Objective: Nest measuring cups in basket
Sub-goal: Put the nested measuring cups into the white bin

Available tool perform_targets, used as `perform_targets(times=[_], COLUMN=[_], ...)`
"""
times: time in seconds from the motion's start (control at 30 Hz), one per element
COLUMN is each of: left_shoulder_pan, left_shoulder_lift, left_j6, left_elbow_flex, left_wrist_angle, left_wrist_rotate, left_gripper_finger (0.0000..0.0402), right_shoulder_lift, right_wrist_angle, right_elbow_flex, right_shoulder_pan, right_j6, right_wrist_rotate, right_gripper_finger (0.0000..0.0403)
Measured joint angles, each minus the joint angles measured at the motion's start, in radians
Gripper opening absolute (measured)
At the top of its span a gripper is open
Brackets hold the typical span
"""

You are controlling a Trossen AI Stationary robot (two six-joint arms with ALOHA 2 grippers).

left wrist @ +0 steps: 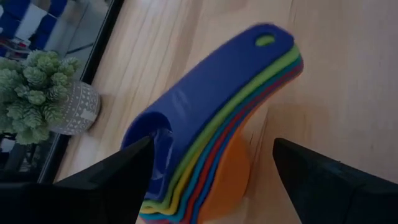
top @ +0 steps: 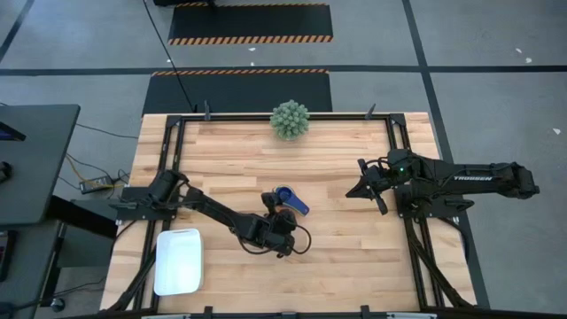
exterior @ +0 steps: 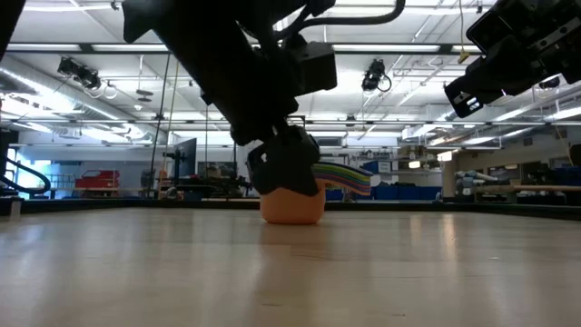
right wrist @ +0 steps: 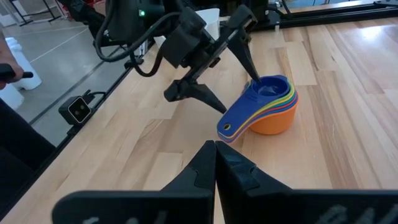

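Already stacked one inside another, the measuring cups (right wrist: 264,112) sit between the spread fingers of the left gripper (right wrist: 230,87), jaws wide, probably lined up to grab the bowls. Their handles fan away from it, long axis slanting across the table. The right gripper (top: 363,189) waits pinched shut, well apart.

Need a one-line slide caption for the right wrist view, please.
Left gripper, jaws open, straddles the nested measuring cups on the table.
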Motion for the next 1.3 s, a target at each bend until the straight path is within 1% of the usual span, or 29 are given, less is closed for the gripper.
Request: perform_targets(times=[0.1, 0.23, 0.67, 0.83, 0.93, 1.3], left_shoulder_pan=[0.002, 0.015, 0.045, 0.071, 0.086, 0.099], left_shoulder_lift=[0.001, 0.008, 0.026, 0.026, 0.026, 0.026], left_j6=[0.011, 0.014, 0.015, 0.014, 0.014, -0.011], left_elbow_flex=[0.0, 0.0, 0.0, 0.0, 0.0, 0.0], left_wrist_angle=[0.005, 0.009, 0.023, 0.022, 0.023, 0.022], left_wrist_rotate=[-0.023, -0.026, 0.0, 0.072, 0.094, 0.091], left_gripper_finger=[0.0334, 0.0334, 0.0334, 0.0334, 0.0334, 0.0334], right_shoulder_lift=[0.0, 0.0, 0.0, 0.0, 0.0, 0.0], right_wrist_angle=[0.0, 0.0, 0.008, 0.008, 0.008, 0.008], right_elbow_flex=[0.0, 0.0, 0.0, 0.0, 0.0, 0.0], right_shoulder_pan=[0.0, 0.0, 0.0, 0.0, 0.0, 0.0], right_j6=[0.0, 0.0, 0.0, 0.0, 0.0, 0.0], right_wrist_rotate=[0.0, 0.0, 0.0, 0.0, 0.0, 0.0], right_gripper_finger=[0.0014, 0.0014, 0.0014, 0.0014, 0.0014, 0.0014])
